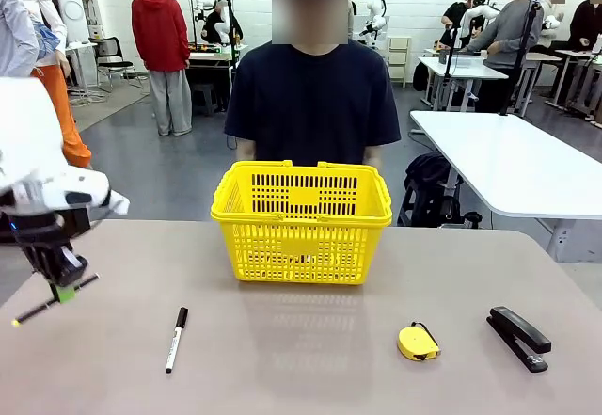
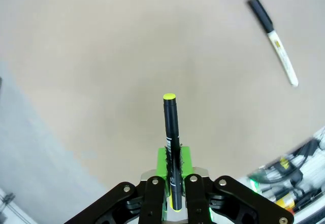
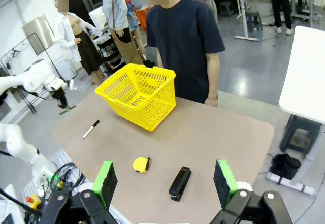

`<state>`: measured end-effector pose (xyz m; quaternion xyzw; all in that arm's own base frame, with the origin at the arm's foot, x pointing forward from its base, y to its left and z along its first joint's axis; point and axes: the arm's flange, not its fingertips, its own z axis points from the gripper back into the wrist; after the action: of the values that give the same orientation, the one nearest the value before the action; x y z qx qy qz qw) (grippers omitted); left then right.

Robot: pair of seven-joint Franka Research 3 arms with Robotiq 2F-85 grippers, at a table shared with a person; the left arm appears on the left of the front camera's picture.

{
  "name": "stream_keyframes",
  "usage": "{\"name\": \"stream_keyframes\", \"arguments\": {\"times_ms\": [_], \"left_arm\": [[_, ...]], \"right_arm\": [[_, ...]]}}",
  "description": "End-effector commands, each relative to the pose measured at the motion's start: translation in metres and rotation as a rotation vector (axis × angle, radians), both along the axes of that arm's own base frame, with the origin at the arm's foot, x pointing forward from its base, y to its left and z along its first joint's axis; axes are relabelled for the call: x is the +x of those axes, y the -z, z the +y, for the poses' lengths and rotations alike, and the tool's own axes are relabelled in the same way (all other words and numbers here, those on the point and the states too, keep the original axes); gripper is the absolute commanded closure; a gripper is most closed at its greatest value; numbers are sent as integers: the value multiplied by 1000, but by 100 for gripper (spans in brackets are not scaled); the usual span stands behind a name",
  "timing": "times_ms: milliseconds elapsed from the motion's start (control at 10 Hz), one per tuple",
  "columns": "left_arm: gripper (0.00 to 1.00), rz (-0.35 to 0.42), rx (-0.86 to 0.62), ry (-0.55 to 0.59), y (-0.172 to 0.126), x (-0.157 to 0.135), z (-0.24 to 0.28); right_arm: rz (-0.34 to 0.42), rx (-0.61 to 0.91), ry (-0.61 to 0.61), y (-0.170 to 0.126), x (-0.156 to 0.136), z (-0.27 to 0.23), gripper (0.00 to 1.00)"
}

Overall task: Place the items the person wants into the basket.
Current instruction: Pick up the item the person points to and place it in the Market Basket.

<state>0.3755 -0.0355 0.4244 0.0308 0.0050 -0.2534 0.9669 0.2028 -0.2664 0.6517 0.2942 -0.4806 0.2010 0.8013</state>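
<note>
while the flat, matte grey-brown table (image 1: pixel 310 377) lies under your left jaws, everything the coming move needs is ahead of them and off toward your right arm's side. the person (image 1: pixel 310 104) in the dark navy t-shirt stands beyond the far edge, well past the jaws. just short of them sits the basket (image 1: pixel 301 219), a bright yellow, rigid plastic tub with slotted mesh walls, a smooth rim and its handles folded down, its open mouth facing up. it lies well apart from the left gripper (image 1: pixel 62 293), farther across the table and to the right. that gripper is clenched on the pen (image 1: pixel 36 311), so this arm is the one to carry it. your right gripper (image 3: pixel 165 181) hangs back with its green pads spread wide and nothing between them, far from the basket. the black stapler (image 1: pixel 518 337) lies far to the right of the left jaws, and the round yellow tape measure (image 1: pixel 418 343) lies short of it. the white-barrelled, black-capped marker (image 1: pixel 176 340) rests below and right of them, its long axis running roughly away from you. the pen is thin, smooth and black, pinched near its middle and crossing the pads at a tilt, yellow-green tip lowest and outboard. i judge it must clear the near rim.
</note>
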Motion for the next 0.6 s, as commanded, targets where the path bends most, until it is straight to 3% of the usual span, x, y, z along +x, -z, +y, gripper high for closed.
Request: {"name": "stream_keyframes", "arguments": {"times_ms": [0, 200, 300, 500], "left_arm": [[100, -27, 29, 99, -55, -12, -3], [100, -15, 30, 99, -74, -18, -4], [100, -27, 17, 34, -72, -23, -3], [100, -33, 25, 85, -82, -24, -7]], "right_arm": [[-29, 11, -13, -1, 1, 0, 0], [-29, 11, -13, -1, 1, 0, 0], [-29, 11, -13, -1, 1, 0, 0], [-29, 11, -13, -1, 1, 0, 0]]}}
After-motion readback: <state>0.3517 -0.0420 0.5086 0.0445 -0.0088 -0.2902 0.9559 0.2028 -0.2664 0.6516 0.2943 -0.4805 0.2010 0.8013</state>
